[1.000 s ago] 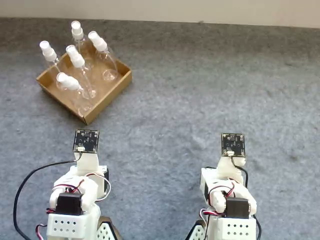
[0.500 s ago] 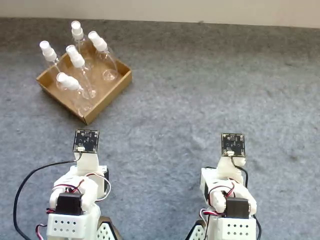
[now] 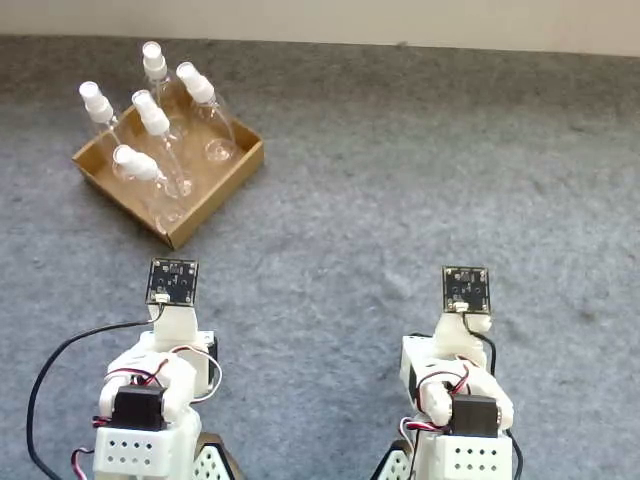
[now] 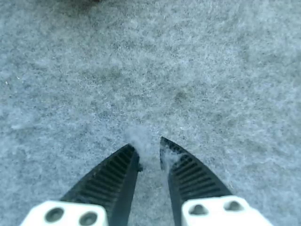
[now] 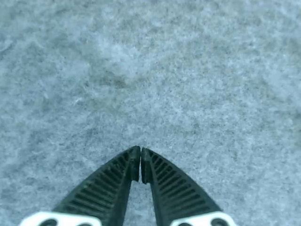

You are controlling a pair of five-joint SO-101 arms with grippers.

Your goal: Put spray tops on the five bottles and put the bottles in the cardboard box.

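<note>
Two grippers of mine hang over bare grey felt [image 4: 188, 56], well apart from the cardboard box [image 3: 222, 192]: the left gripper [image 4: 148, 148] has its jaws parted a little around nothing, the right gripper [image 5: 141, 164] has them pressed tip to tip, also empty. All five clear bottles [image 3: 165, 150] stand or lean inside the box, each wearing a white spray top [image 3: 195, 82], so I judge the job done. Should one need reseating, I expect it light, thin-walled, smooth and top-heavy; I would pinch the neck just under the top, gently, rather than the slick body
</note>
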